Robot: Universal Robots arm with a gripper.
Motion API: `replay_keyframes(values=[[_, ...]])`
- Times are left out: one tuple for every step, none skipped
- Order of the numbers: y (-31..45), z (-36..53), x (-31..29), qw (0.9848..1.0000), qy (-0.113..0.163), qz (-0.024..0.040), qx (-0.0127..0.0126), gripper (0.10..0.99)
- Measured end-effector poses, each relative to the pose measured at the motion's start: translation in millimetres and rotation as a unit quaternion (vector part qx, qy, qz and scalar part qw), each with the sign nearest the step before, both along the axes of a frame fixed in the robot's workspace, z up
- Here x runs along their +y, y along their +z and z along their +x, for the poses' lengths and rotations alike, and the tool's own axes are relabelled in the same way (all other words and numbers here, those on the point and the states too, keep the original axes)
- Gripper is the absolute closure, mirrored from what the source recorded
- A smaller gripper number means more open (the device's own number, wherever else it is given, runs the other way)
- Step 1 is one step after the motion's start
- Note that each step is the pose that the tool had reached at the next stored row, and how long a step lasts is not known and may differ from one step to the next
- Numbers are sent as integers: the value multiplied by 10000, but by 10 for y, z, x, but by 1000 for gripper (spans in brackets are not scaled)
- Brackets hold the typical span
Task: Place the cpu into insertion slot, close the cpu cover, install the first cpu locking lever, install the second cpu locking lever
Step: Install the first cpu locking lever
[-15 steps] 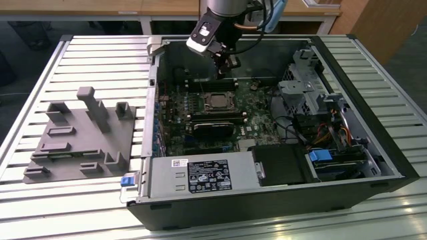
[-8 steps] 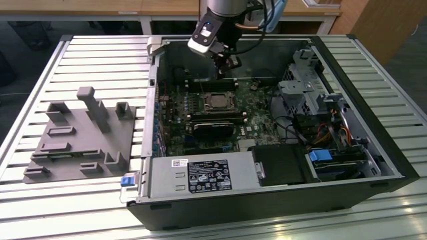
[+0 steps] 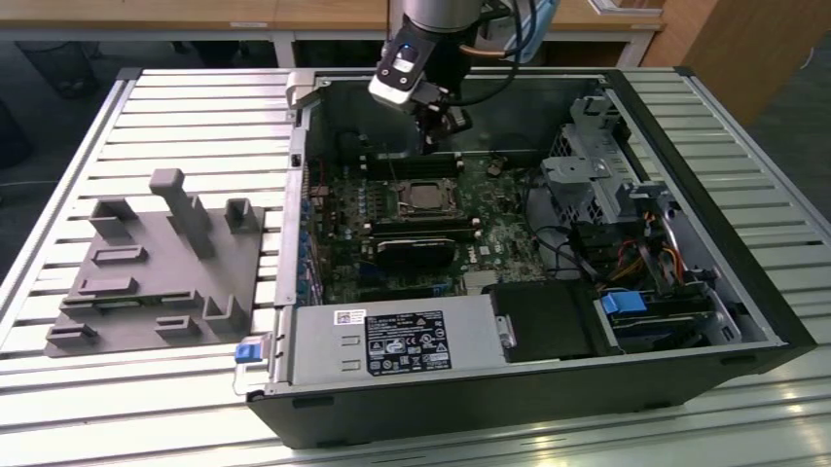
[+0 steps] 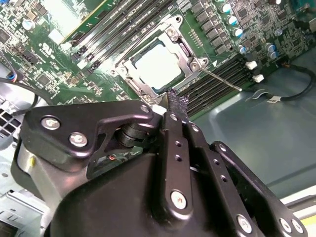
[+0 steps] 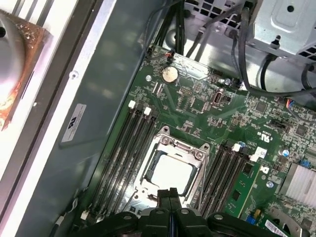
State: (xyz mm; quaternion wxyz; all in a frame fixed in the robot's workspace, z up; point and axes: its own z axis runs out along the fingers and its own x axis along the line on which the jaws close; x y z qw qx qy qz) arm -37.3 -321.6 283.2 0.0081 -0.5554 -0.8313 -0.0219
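- Your gripper (image 5: pixel 170 196) is clenched: the two fingers are pressed together with nothing between them, so you carry no part. In the exterior view it hangs inside the open computer case (image 3: pixel 520 409), above the board and clear of it, close to the socket.
- The cpu (image 5: pixel 173 173) is already seated in the insertion slot (image 5: pixel 143 185), silvery face up and square to the metal rim.
- The cpu cover (image 5: pixel 180 147) lies down over it. Its frame rests on the chip's margins and the face shows through the cut-out. I judge the first two steps done.
- One thin locking lever (image 4: pixel 220 79) runs out from a corner of the socket across the memory slots (image 4: pixel 212 92). It appears unlatched. Whether the other lever is hooked, I cannot tell.
- The socket stands on the green circuit board (image 5: pixel 197 106), well in from its corners, between two banks of the long black slots.
- Risk one: if your closed fingertips meet the cover or the chip face instead of the lever, they may scratch the face or load the chip unevenly in the socket.
- Risk two: the lever looks thin and springy. Caught too near its end, it could slip off the fingertip and snap back onto the slots or the small parts beside them.
- Risk three: pushing the lever down without first swinging it clear of its hook would likely bend it or leave the cover unclamped.
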Motion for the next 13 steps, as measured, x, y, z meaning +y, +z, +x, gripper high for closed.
replay_keyframes(values=[[0,0,0,10000,24,0,0,980],[0,0,0,10000,48,0,0,980],[0,0,0,10000,71,0,0,980],[0,0,-1,10000,98,0,0,980],[0,0,-1,9999,123,0,0,980],[0,0,-1,9999,150,0,0,980],[0,0,-1,9998,176,0,0,980],[0,0,-1,9998,201,0,0,980],[0,0,-1,9997,226,0,0,980],[0,0,-1,9997,251,0,0,980],[0,0,-1,9996,273,0,0,980],[0,0,-1,9996,291,0,0,980],[0,0,-1,9995,310,0,0,980]])
